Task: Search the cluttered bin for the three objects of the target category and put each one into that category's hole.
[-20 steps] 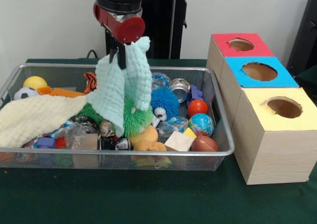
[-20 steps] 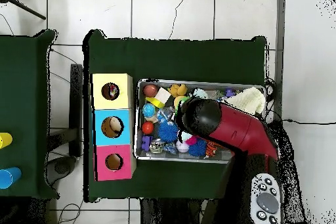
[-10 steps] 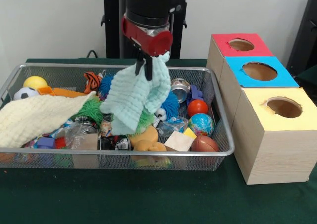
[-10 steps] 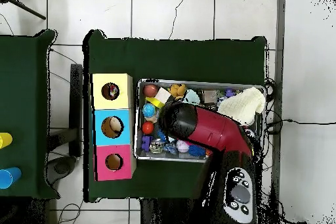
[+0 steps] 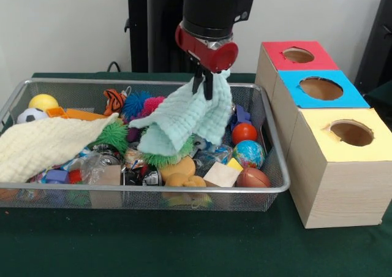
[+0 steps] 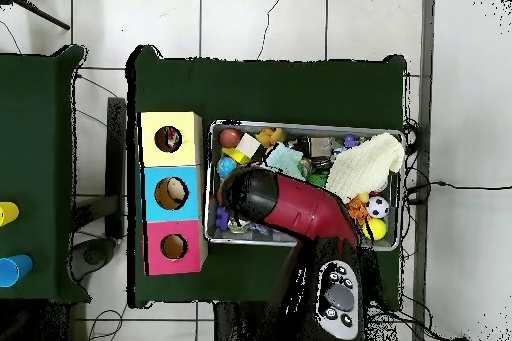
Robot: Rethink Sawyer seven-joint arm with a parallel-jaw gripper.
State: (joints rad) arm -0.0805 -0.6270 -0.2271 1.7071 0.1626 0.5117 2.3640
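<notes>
gripper clamped on mint cloth, hung over bin right half.
cloth tail dragged on green spiky ball. arm moved right and slightly down; a second earlier it was further left. patchwork ball sat in yellow box's hole.
</notes>
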